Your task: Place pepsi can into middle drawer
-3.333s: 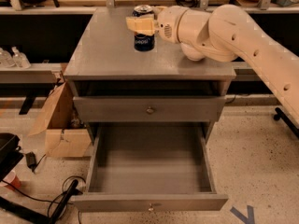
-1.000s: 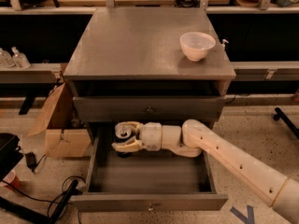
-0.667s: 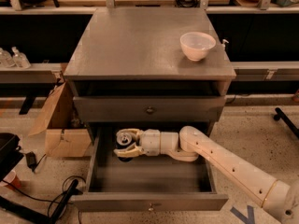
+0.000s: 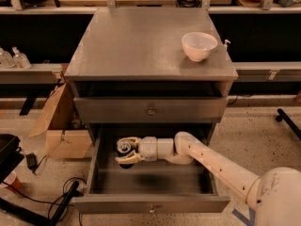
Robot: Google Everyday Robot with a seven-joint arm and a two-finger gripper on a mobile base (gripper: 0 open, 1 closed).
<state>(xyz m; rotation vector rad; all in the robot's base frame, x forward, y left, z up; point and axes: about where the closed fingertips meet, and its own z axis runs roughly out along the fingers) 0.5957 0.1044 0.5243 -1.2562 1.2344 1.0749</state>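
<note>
The middle drawer [image 4: 188,204] is pulled out at the bottom of the grey cabinet, with its deep tray open. My gripper [image 4: 125,150] is inside the tray at its back left, and the arm reaches in from the right. The fingers are shut around the pepsi can [image 4: 124,148]. Its silver top faces the camera and its dark body sits low over the tray floor. I cannot tell whether the can touches the floor.
A white bowl [image 4: 199,45] stands on the cabinet top at the right. The grey drawer front above [image 4: 150,110] is shut. A cardboard box [image 4: 61,126] stands left of the cabinet. Cables and a dark object [image 4: 9,149] lie on the floor at the left.
The gripper carried the can from the cabinet top down into the open drawer. Over the last second it sank a little lower in the tray.
</note>
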